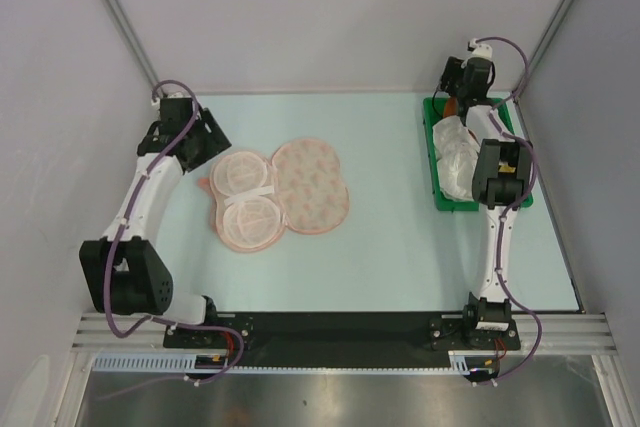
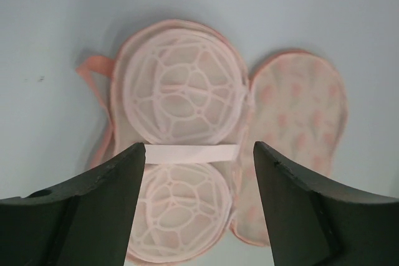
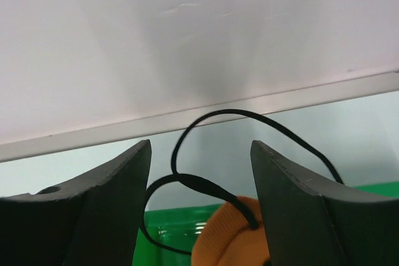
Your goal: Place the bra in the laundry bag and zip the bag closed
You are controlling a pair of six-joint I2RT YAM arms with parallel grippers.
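The laundry bag [image 1: 275,197] lies opened flat at mid-table, white mesh rounds on its left half [image 2: 181,91] and a speckled pink lid [image 2: 299,116] on the right. My left gripper [image 1: 205,142] hovers over the bag's left side, open [image 2: 199,154], with nothing between its fingers. At the far end of the green bin, my right gripper [image 1: 462,97] stands open [image 3: 201,147]. The orange bra [image 3: 230,235] sits low between its fingers, close to the right one, with its black strap [image 3: 206,184] looping up. A speck of orange bra [image 1: 450,105] shows from above.
The green bin [image 1: 432,147] stands at the right against the back wall, with white and clear bagged items [image 1: 458,152] in it. Enclosure walls close in behind and on both sides. A pink loop [image 2: 93,73] sticks out of the bag's left edge.
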